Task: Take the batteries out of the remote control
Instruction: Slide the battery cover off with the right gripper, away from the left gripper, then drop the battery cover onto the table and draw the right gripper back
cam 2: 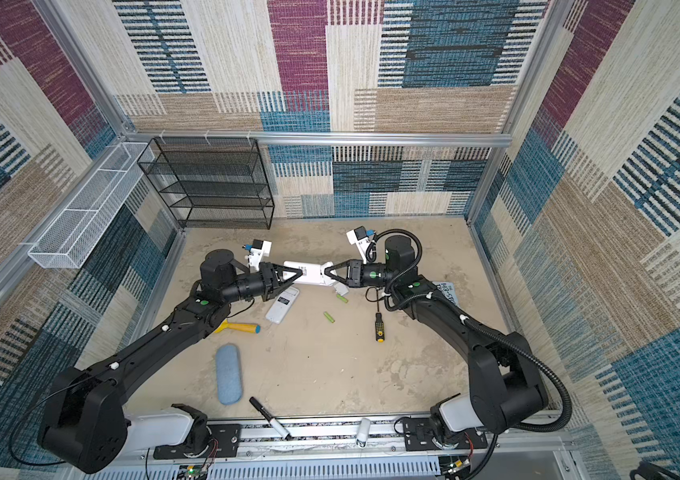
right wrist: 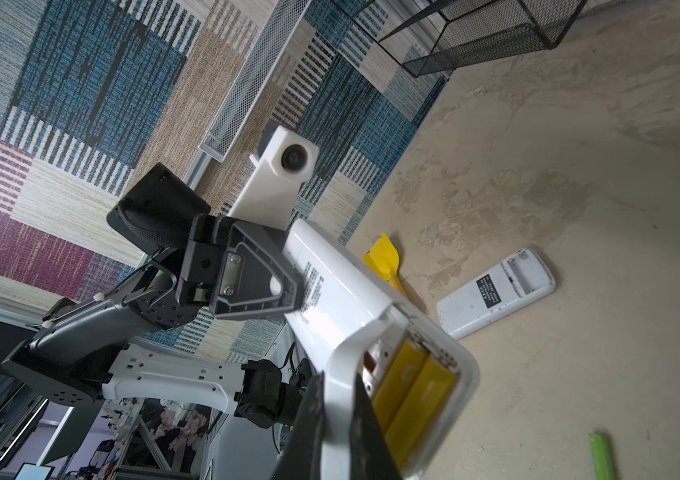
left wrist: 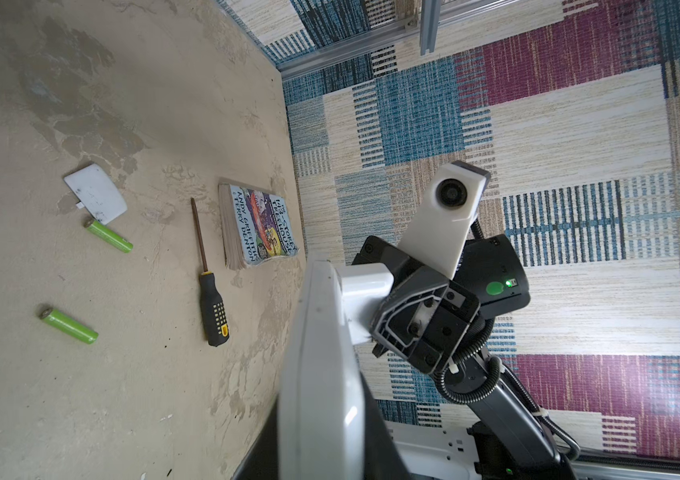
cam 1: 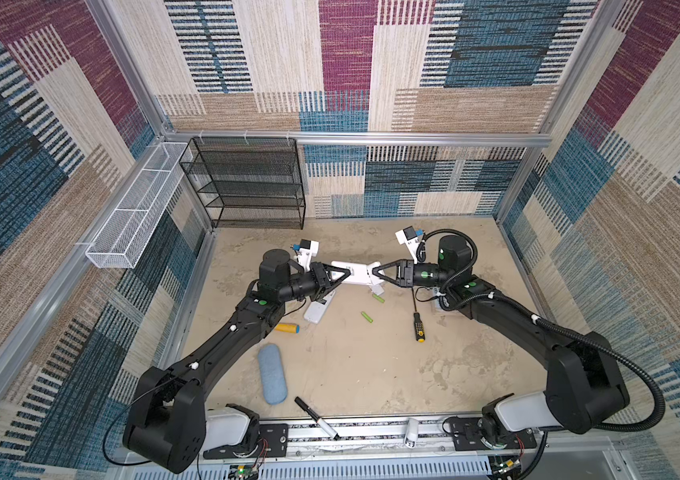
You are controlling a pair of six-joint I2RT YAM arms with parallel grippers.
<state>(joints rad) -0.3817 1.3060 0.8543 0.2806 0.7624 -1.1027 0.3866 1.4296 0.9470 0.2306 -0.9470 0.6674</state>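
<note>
A white remote control (cam 1: 356, 272) hangs in the air between my two grippers. My left gripper (cam 1: 346, 275) is shut on one end of it. My right gripper (right wrist: 338, 440) is shut on the remote's battery cover, partly lifted off the battery bay. Two yellow batteries (right wrist: 411, 392) lie side by side in that bay. Two lime green batteries (cam 1: 378, 298) (cam 1: 367, 317) lie loose on the floor below, also seen in the left wrist view (left wrist: 107, 235) (left wrist: 68, 325). A white battery cover (left wrist: 95, 193) lies next to the farther one.
A second white remote (cam 1: 319, 309) lies back up on the floor under the left arm. Nearby are a black-and-yellow screwdriver (cam 1: 418, 324), a paperback book (left wrist: 259, 224), a yellow handle with a blue end (cam 1: 286, 328), a blue pad (cam 1: 272, 374) and a marker (cam 1: 315, 417). A black mesh rack (cam 1: 247, 183) stands at the back.
</note>
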